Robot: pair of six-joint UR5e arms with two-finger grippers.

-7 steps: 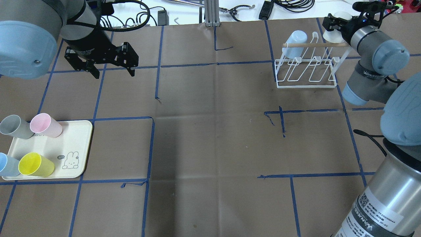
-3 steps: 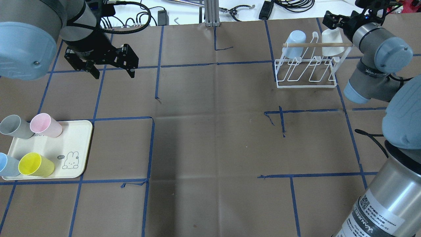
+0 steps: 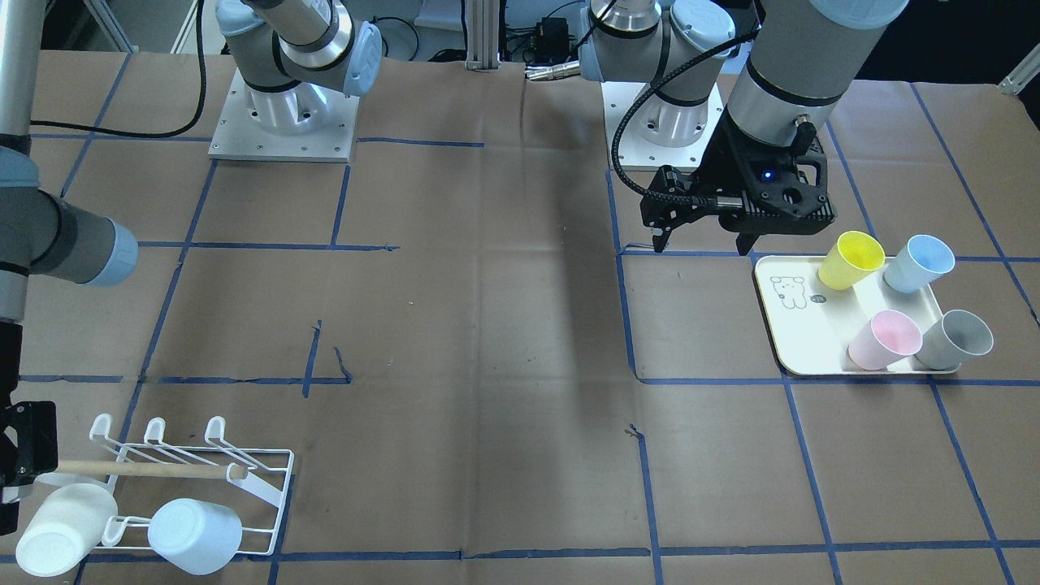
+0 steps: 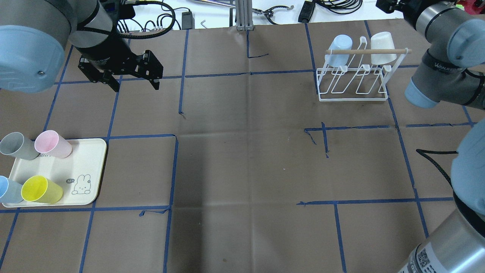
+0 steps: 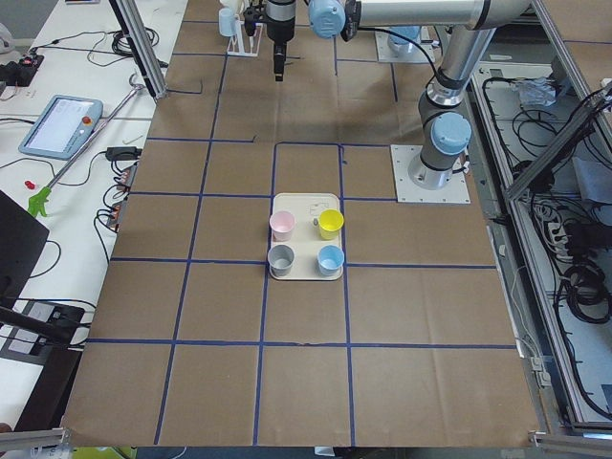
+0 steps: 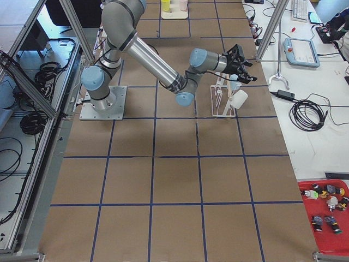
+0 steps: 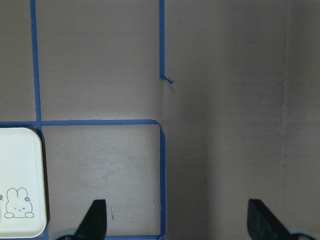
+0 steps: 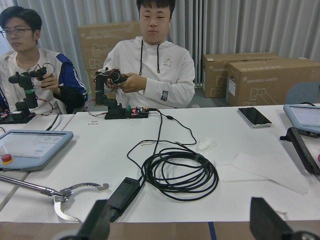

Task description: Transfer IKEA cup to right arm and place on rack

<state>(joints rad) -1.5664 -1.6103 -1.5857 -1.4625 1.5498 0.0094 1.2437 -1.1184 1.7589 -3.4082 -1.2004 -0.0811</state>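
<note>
Cup (image 4: 382,47), white, hangs mouth-down on the rack (image 4: 352,99), at its end nearest the right gripper (image 8: 180,220); its jaws stand apart, empty, just beyond the rack. Left gripper (image 4: 135,84), also spread, hangs well apart from it.

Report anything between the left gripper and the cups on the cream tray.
Nothing visible does. The open black left gripper hangs over brown paper; only taped paper separates it from the pink plastic cup on the cream tray.
</note>
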